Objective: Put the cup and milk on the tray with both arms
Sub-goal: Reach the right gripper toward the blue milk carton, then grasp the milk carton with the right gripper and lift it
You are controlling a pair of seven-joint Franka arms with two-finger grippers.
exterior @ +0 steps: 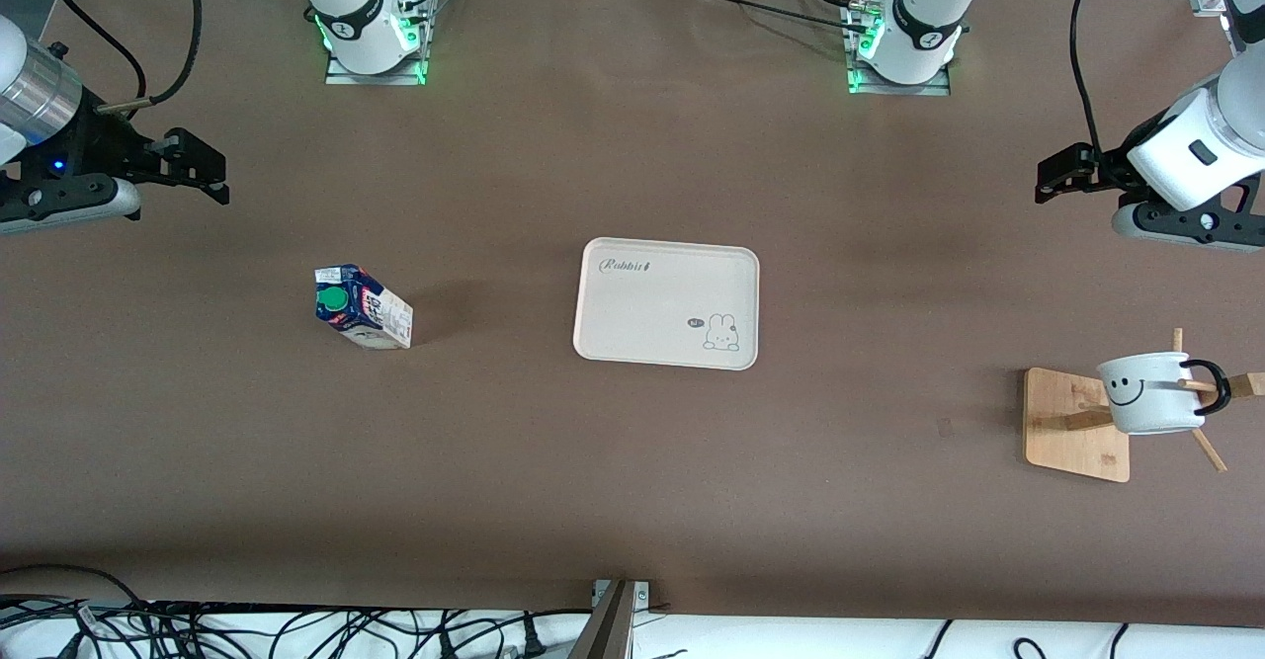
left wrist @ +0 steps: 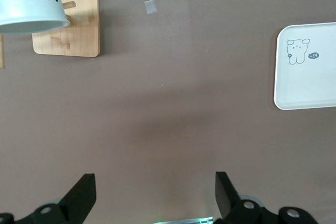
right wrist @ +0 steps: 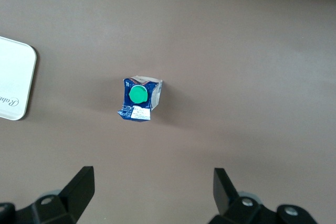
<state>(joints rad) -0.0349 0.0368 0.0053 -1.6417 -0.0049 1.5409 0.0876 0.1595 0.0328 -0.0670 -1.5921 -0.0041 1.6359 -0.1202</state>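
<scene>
While the cup (exterior: 1151, 392) hangs by its handle on the wooden rack (exterior: 1075, 424), rigid and breakable, the milk (exterior: 362, 306) stands nearby, light and crushable, best clasped mid-body, the tray (exterior: 666, 302) bare, left gripper (exterior: 1054, 177) and right gripper (exterior: 203, 167) agape aloft.

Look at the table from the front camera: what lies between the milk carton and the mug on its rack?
The tray lies between the milk carton and the mug hanging on the wooden rack; around it only bare tabletop shows in the front view.
</scene>
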